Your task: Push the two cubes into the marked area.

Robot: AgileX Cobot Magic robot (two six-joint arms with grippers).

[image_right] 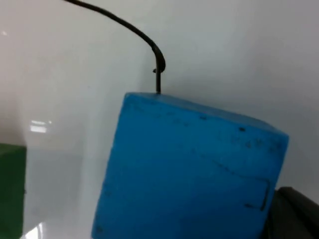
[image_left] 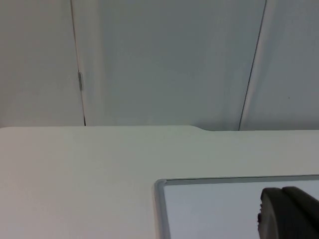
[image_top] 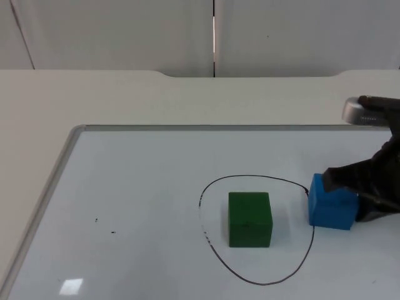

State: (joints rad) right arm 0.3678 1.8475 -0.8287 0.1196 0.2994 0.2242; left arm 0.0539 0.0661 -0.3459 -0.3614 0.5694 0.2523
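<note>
1. Right gripper (image_top: 365,199) sits low over the whiteboard at the board's right side, its black fingers pressed against the right face of the blue cube (image_top: 332,204); the fingers are closed.
2. That blue cube is a matte, foam-like block with slightly scuffed faces and soft edges. It rests just outside the drawn outline (image_top: 257,230), its left edge touching the line where the loop's two ends meet.
3. From the right wrist, the blue cube (image_right: 192,174) looms close, faint dark specks on its surface, with the black marker line (image_right: 130,28) curving behind it.
4. A green cube (image_top: 249,219), of the same matte, blocky kind, stands flat inside the outline, near its middle, apart from the blue one.
5. The outline is a thin, hand-drawn black loop, roughly oval, on the glossy whiteboard (image_top: 137,187), which has a rounded grey metal frame.
6. Left gripper (image_left: 289,214) waits off to the side near the whiteboard's corner (image_left: 162,185), a rounded black fingertip in view; its fingers are closed.
</note>
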